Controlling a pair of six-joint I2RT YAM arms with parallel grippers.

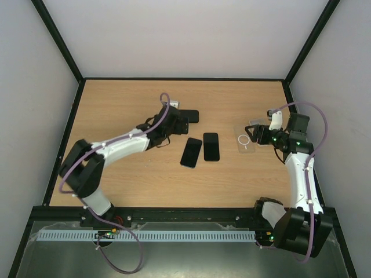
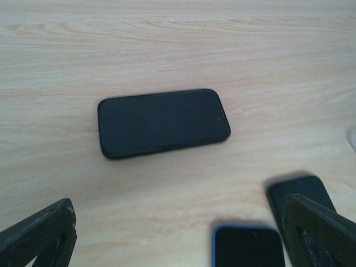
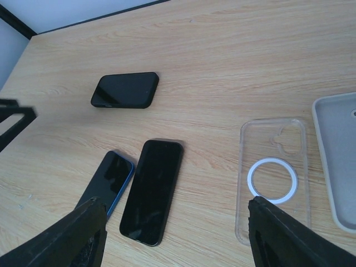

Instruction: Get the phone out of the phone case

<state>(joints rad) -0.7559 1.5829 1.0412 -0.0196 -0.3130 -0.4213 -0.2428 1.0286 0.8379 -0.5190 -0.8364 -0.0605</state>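
I'm counting three phones: one in the black phone case [image 3: 125, 89], a blue phone [image 3: 108, 181], a bare black phone [image 3: 151, 191]; plus one clear case [image 3: 272, 139], one grey case [image 3: 339, 161].

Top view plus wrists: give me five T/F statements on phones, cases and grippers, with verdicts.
1. The left gripper grips the phone case. False: its fingers are open and clear of the case, which lies flat on the table.
2. A blue-edged phone and a black phone lie side by side near mid-table. True.
3. The clear case with the white ring holds a phone. False: it is empty, and the wood shows through it.
4. The right gripper is open and holds nothing. True.
5. The phone case lies nearer the arm bases than the two bare phones do. False: it lies beyond them.
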